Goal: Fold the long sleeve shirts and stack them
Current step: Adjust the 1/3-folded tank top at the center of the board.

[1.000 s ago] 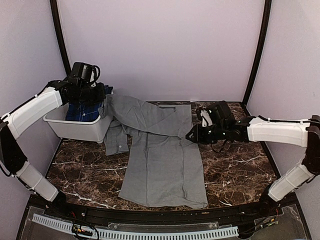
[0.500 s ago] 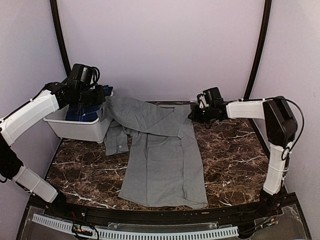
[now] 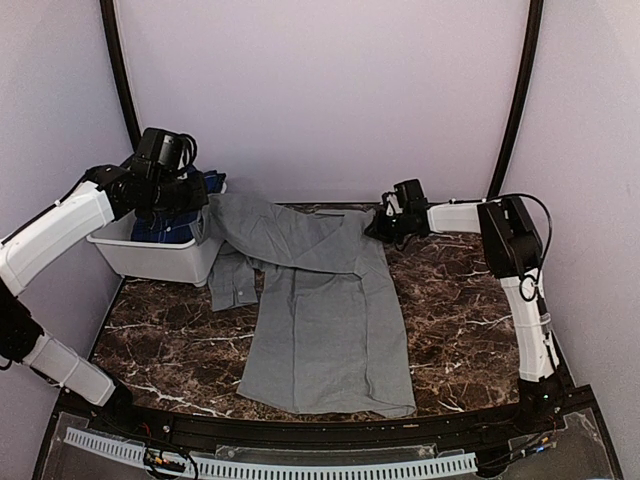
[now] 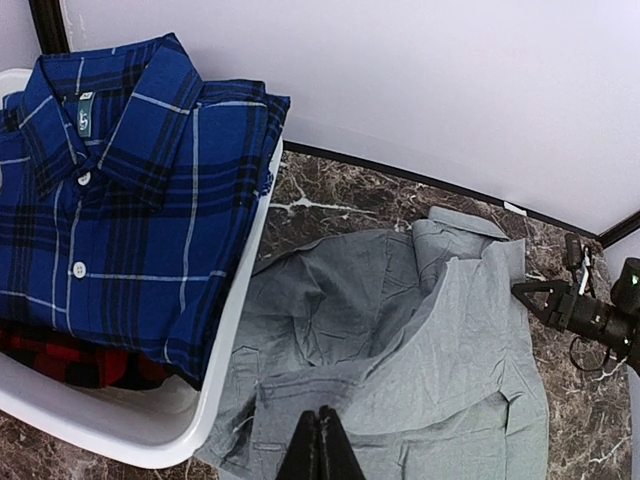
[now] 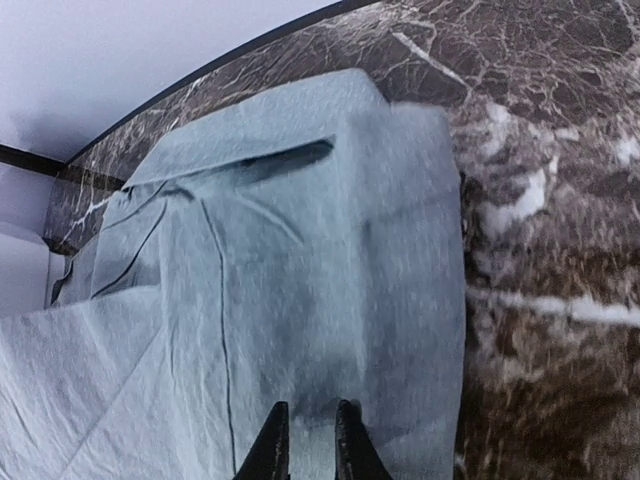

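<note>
the right arm has swung away from the middle of the shirt's right edge and now reaches out to the back of the table (image 3: 470, 310), and the right gripper (image 3: 380, 226) has come up to the far right shoulder of the grey shirt (image 3: 325, 320). the left arm has hardly shifted and hangs over the tub (image 3: 150, 258) as it did before.

the grey shirt lies spread on the dark marble top. its hem is toward the near edge and its collar (image 4: 460, 222) is toward the back wall. the body is mostly flat. one sleeve is folded across the chest, and its end is held up beside the rim of the tub. a cuff hangs down just beside the tub's near corner.

seen from its own camera, the right gripper's fingers (image 5: 275, 440) stand only a narrow gap apart. they are pressed down on the shoulder edge, with grey cloth between the tips.

the left gripper (image 4: 320, 448) has its fingers squeezed right together, holding up the end of the sleeve next to the tub.

the plaid shirt (image 4: 110, 200) sits folded in the white tub at the back left, collar up and buttons done. a strip of red checked cloth (image 4: 70, 362) shows underneath it.
</note>
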`<state>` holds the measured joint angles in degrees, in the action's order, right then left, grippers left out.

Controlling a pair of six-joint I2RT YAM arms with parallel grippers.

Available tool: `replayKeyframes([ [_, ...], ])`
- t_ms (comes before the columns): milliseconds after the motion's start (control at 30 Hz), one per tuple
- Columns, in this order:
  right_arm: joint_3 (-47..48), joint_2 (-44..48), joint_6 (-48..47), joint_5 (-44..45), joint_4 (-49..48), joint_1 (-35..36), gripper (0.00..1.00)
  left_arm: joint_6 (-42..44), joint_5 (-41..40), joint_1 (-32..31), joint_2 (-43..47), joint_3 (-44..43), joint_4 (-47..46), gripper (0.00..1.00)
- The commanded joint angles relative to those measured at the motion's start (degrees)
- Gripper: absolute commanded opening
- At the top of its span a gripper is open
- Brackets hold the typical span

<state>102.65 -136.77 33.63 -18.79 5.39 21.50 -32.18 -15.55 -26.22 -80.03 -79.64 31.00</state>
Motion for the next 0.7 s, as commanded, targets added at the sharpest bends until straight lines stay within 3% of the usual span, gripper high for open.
replayKeyframes([
  [0,10.5,-6.7,1.7,-3.6,2.3,-1.4,0.14,0.8,1.4,-0.9,-0.8,-0.8,1.0,0.0],
  [200,18.4,-12.9,3.5,-5.5,5.1,-2.7,0.15,3.4,5.9,-2.6,-2.6,-1.8,0.3,0.0],
  [433,19.8,-9.2,-0.4,-7.1,8.3,-3.7,0.2,3.3,8.3,-3.9,-3.8,-1.8,-0.6,0.0],
  [533,17.3,-4.7,-1.5,-9.9,8.2,-3.4,0.22,2.9,8.4,-4.1,-4.3,-1.9,-1.2,0.0],
  [667,6.8,3.7,-2.5,-10.4,7.4,-2.6,0.22,2.6,8.9,-4.2,-4.9,-2.4,-1.5,0.0],
])
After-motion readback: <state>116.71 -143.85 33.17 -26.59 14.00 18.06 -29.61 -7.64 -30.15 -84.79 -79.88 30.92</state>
